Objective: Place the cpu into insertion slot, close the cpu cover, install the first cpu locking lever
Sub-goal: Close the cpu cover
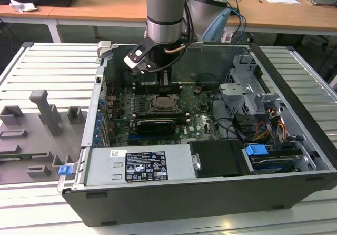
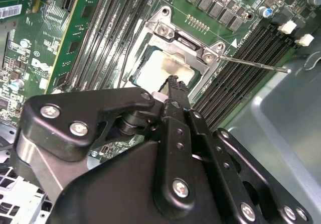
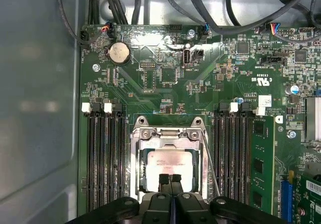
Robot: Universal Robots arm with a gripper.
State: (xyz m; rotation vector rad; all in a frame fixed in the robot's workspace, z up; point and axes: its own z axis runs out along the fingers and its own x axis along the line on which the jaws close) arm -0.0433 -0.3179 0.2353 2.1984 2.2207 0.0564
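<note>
The cpu [image 3: 168, 164] lies flat in the socket on the green motherboard [image 3: 165, 78], its dull silver top showing in both wrist views [image 2: 160, 67]. The cpu cover [image 3: 168, 133] lies down over it as a silvery frame around the chip [image 2: 185, 44]. A thin metal locking lever [image 2: 256, 65] sticks out from the socket's corner, free of any latch; it runs along the socket's side [image 3: 210, 158]. My gripper [image 3: 170, 178] hovers just above the chip's near edge, its black fingertips pressed together, holding nothing [image 2: 174, 81]. In the exterior view the gripper [image 1: 164, 81] hangs over the socket [image 1: 164, 103].
Black memory slots [image 3: 105, 153] flank the socket on both sides. The open computer case [image 1: 295, 103] holds a drive cage [image 1: 245, 90], a power supply [image 1: 142, 164] and loose cables [image 1: 263, 127]. Grey fixture blocks [image 1: 45, 114] stand at the exterior view's left.
</note>
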